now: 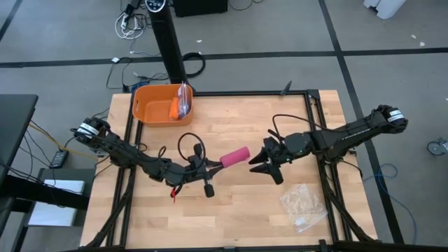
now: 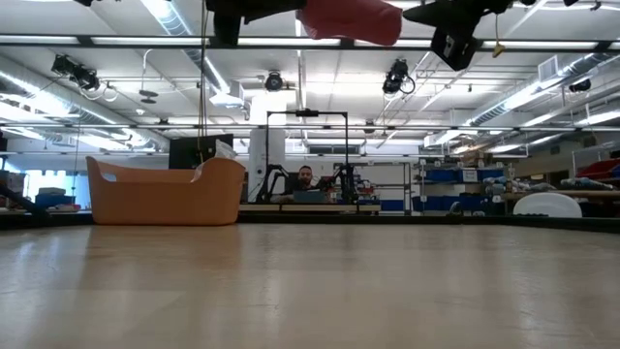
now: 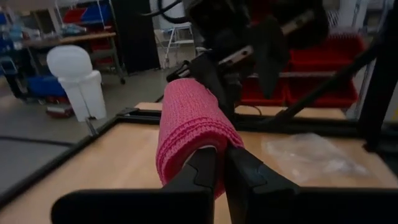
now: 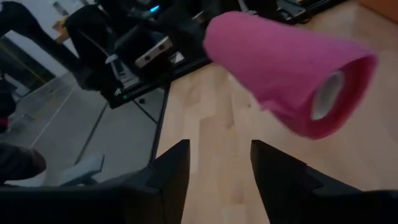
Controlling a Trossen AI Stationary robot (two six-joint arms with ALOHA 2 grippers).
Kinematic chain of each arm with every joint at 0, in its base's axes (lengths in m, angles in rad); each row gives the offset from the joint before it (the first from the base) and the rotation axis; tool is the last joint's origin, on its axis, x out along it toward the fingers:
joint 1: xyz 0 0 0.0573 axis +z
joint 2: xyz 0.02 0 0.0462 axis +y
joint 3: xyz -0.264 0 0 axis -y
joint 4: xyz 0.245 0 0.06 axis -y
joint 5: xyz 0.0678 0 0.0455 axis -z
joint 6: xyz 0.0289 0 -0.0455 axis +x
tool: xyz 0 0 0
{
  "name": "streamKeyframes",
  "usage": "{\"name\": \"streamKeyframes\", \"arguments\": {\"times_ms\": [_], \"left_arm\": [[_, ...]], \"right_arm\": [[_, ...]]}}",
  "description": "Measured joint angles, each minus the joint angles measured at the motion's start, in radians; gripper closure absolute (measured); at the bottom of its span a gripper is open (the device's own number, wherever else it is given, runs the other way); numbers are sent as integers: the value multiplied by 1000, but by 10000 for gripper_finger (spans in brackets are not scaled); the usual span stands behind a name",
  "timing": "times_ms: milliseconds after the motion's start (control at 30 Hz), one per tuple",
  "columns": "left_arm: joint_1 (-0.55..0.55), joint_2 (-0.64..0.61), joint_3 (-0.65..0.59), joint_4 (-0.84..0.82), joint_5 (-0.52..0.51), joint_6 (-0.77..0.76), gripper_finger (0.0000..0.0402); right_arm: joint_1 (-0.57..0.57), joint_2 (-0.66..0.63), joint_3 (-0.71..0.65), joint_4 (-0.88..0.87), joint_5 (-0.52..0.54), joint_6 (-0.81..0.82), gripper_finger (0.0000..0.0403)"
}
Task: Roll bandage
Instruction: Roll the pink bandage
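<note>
You have the left gripper [image 1: 212, 166] clenched on one end of the rolled pink bandage [image 1: 235, 157], which sits mid-frame in the high view, lifted off the wooden table [image 1: 238, 210]. Your right gripper [image 1: 260, 165] is released, fingers spread, just right of the roll's free end. The orange tub [image 1: 152, 105] sits upper left, the clear plastic bag [image 1: 303, 205] lower right.

Bandage [image 1: 234, 157]: magenta compact roll, aloft mid-table, pinched by left claw [image 1: 214, 165]
</note>
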Motion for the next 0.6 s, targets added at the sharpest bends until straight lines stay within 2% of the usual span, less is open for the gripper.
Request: {"name": "streamKeyframes", "arguments": {"times_ms": [167, 300, 367, 467, 600], "left_arm": [[2, 0, 0, -2, -10, -147, 382], [4, -2, 0, -51, -14, -177, 382], [15, -4, 2, -100, 31, -177, 382], [44, -14, 57, -297, 180, -193, 382], [80, -15, 254, -778, 303, -203, 382]], "right_arm": [[23, -13, 0, -1, -27, 0, 223], [41, -45, 0, -9, -54, 0, 222], [46, -65, 0, -18, -57, -1, 222], [47, -96, 0, -30, -57, 0, 222], [47, -135, 0, -50, -57, 0, 222]]}}
